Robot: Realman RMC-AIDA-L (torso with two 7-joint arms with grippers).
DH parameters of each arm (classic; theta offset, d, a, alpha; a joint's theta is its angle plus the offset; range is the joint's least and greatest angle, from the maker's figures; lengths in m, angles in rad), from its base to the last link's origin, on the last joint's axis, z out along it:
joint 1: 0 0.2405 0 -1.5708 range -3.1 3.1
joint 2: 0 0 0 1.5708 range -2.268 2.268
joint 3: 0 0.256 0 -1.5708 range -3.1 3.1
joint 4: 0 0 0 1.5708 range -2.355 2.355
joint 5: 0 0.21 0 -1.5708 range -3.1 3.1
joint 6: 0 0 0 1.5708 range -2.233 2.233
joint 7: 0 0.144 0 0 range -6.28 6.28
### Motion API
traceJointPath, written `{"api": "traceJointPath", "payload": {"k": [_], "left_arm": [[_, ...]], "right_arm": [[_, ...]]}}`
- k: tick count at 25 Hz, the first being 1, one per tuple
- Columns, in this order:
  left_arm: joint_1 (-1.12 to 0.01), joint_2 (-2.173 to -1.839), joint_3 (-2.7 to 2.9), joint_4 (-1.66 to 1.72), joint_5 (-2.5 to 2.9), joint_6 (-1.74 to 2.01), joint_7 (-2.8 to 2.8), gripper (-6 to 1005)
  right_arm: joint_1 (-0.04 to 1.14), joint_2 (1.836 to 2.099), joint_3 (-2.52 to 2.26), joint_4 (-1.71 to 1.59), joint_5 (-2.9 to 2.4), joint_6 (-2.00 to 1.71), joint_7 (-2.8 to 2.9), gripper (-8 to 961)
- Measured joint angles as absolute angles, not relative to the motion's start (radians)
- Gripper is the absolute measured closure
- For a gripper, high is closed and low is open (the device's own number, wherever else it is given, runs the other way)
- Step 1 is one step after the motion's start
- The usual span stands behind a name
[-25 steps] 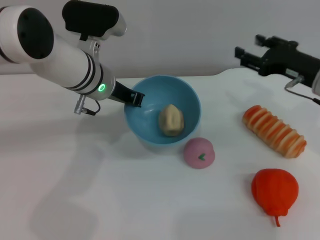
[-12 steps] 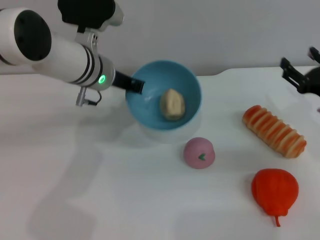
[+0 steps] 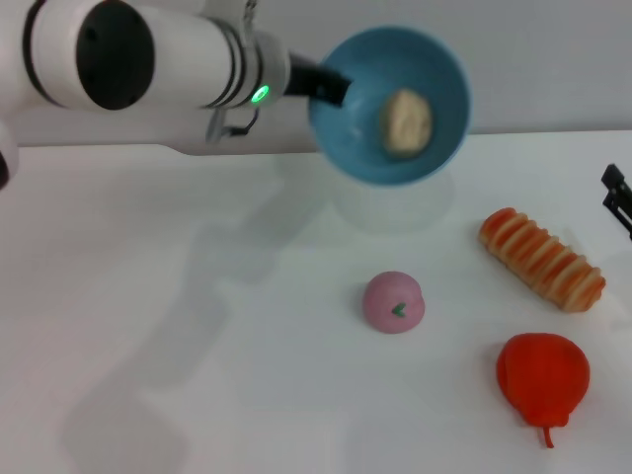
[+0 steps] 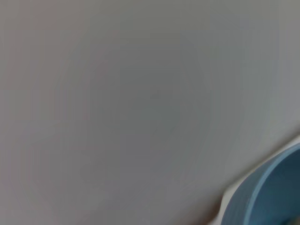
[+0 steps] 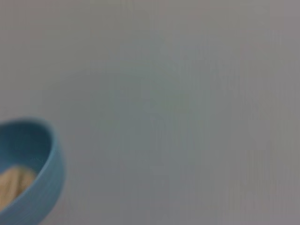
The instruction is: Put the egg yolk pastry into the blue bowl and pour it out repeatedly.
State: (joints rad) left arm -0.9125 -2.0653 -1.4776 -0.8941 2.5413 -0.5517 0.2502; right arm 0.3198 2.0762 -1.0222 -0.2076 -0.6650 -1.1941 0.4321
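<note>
My left gripper (image 3: 331,84) is shut on the rim of the blue bowl (image 3: 444,69) and holds it high above the table, tilted toward me. The pale egg yolk pastry (image 3: 406,120) lies inside the bowl. The bowl's edge shows in the left wrist view (image 4: 267,192). The right wrist view shows the bowl (image 5: 44,187) with the pastry (image 5: 14,183) in it. My right gripper (image 3: 620,197) is only a black tip at the right edge of the head view, away from the bowl.
On the white table are a pink bun with a green mark (image 3: 393,301), a long orange-and-cream striped bread (image 3: 541,259) and a red-orange fruit (image 3: 542,375). A grey wall stands behind.
My left gripper has lifted the bowl with the pastry up off the table and to the right. My right arm has drawn back toward the right edge.
</note>
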Motion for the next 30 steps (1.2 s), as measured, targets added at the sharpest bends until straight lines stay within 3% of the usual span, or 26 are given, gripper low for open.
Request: {"api": "traceJointPath", "payload": {"k": [19,30], "left_arm": [[-1.018,-2.073,-1.325,-0.908,2.715,-0.301,0.249,999],[-1.001,-2.076,-1.205,-0.911,2.765,-0.046,0.251,1000]], "right_arm": [[0.325,2.080,-1.025,-0.113,-0.669,-1.220,0.424,224],[0.327,2.081,-1.025,-0.101,-0.669,-1.220,0.428,224]]}}
